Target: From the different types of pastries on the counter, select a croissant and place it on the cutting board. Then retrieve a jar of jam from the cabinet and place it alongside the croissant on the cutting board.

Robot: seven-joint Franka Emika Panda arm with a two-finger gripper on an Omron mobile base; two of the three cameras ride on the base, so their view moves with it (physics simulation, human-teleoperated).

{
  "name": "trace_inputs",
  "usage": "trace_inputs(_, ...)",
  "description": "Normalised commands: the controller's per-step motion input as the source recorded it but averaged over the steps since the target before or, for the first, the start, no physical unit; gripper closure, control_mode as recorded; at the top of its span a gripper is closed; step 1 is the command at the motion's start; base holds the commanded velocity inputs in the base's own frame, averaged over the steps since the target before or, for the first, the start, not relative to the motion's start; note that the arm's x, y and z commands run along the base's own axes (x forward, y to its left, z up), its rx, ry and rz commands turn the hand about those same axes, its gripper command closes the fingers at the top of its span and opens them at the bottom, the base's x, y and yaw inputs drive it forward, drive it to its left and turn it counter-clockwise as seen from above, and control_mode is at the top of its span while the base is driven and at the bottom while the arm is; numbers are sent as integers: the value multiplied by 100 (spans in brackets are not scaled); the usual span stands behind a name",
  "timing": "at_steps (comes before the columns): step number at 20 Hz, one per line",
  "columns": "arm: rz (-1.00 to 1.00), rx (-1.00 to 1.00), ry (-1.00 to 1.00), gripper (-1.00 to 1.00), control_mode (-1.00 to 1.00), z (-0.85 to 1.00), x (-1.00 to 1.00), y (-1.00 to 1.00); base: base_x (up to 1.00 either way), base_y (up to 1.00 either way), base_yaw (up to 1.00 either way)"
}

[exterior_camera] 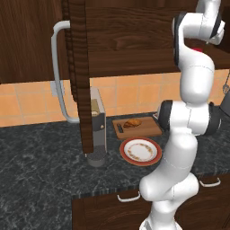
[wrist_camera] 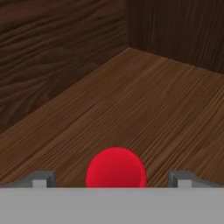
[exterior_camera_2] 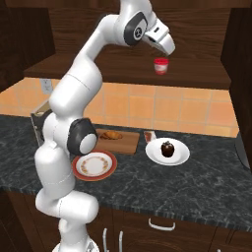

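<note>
Jam jar [wrist_camera: 115,168] sits below spread jaws inside cabinet [wrist_camera: 131,105].

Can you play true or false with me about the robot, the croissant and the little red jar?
1. The croissant lies on the cutting board. True.
2. The jar of jam is on the cutting board too. False: it stands on the shelf inside the cabinet.
3. The gripper has its jaws wide apart, above the jar. True: in the hand view, the jar's red top sits below the two finger tips.
4. The cabinet door is shut. False: it is swung open.
5. The red-rimmed plate holds a dark pastry. False: nothing lies on it; the dark pastry sits on the plain white plate.
</note>
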Motion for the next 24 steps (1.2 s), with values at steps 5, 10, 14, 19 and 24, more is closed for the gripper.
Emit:
trace_inputs(5,0,0,0,-100,-100,-36,0,0,0,0,0)
trace_inputs(10,0,-1,0,-100,-100,-21,0,0,0,0,0)
trace_inputs(14,0,-1,0,-100,-100,-56,0,17,0,0,0)
trace_inputs(19,0,0,0,-100,-100,-29,1,5,0,0,0)
trace_inputs(24,0,0,0,-100,-100,0,21,-21,0,0,0)
